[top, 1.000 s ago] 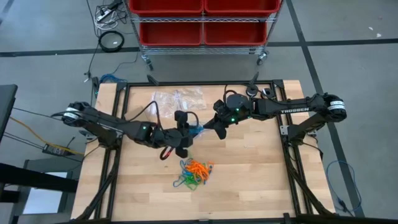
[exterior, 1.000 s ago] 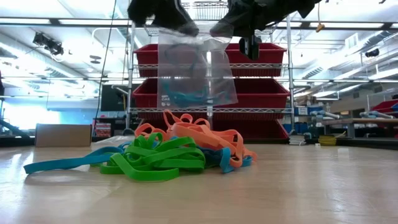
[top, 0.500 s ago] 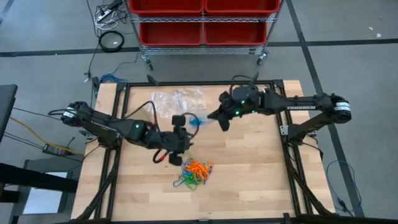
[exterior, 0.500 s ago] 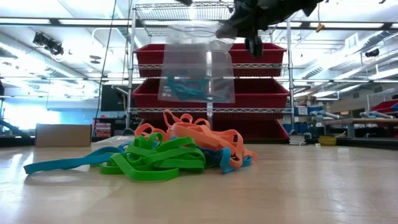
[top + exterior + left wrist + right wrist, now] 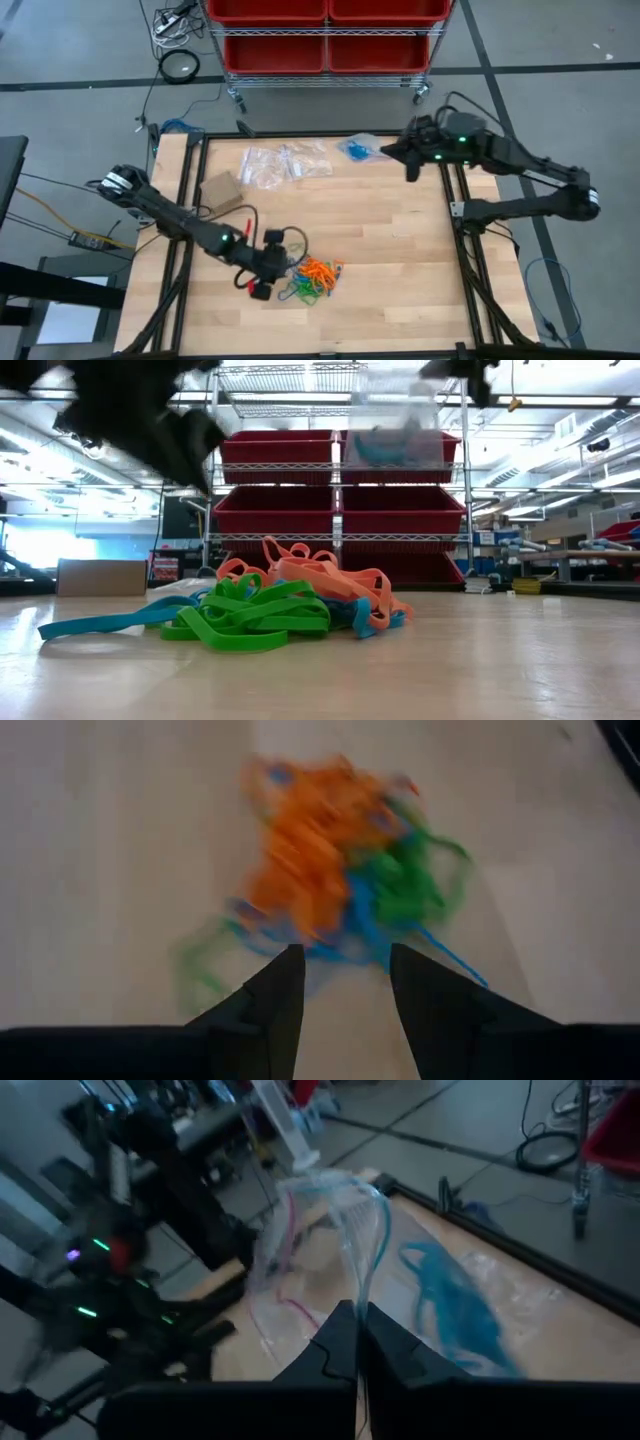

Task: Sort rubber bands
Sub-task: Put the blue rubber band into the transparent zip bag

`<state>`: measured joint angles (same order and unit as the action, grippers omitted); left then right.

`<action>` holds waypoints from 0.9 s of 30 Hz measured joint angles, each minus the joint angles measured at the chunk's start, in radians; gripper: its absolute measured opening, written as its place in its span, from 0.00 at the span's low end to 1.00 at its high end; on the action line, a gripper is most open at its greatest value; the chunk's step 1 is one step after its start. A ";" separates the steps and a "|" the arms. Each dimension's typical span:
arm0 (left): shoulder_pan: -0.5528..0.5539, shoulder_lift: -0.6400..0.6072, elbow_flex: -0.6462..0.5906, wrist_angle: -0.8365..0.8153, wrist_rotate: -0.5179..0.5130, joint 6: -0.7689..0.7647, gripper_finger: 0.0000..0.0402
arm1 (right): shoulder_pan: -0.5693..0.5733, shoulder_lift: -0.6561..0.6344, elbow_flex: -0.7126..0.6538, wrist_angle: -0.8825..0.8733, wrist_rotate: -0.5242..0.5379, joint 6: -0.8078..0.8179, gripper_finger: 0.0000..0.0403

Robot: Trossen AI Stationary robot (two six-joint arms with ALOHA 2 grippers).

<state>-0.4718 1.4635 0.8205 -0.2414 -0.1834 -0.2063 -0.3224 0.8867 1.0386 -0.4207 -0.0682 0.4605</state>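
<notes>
The left gripper (image 5: 262,281) is held low over the table (image 5: 400,260) with its fingers (image 5: 275,995) parted and nothing between them; the pile of rubber bands (image 5: 313,278) lies just ahead of the fingertips, orange, green and blue loops tangled together. This stance appears suited to a reach into the clump, the gap being set wide enough to take a few strands. The right gripper (image 5: 392,152) is clamped on the edge of a clear bag (image 5: 358,149), which is held raised off the wood at the far edge, well apart from the pile. Blue bands (image 5: 450,1302) are seen through the bag's film, so the bag is judged to serve as the container for one colour and to be kept lifted by its rim so that its contents hang below the grip. More clear bags (image 5: 285,163) lie flat, away from both grippers. A small cardboard box (image 5: 221,190) rests near the left arm. Orange and green bands are judged unsorted.
</notes>
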 joint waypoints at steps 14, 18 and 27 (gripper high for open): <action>-0.138 0.182 -0.201 0.475 0.038 -0.195 0.39 | 0.002 -0.061 0.000 -0.120 0.003 0.002 0.00; -0.136 0.235 -0.154 0.455 0.048 -0.193 0.39 | 0.002 -0.044 0.000 -0.120 -0.005 0.001 0.00; -0.131 0.235 -0.155 0.445 0.058 -0.194 0.28 | 0.005 -0.035 0.000 -0.105 -0.015 -0.010 0.00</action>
<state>-0.6025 1.6989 0.6651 0.2035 -0.1253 -0.4007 -0.3176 0.8520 1.0386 -0.5254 -0.0834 0.4503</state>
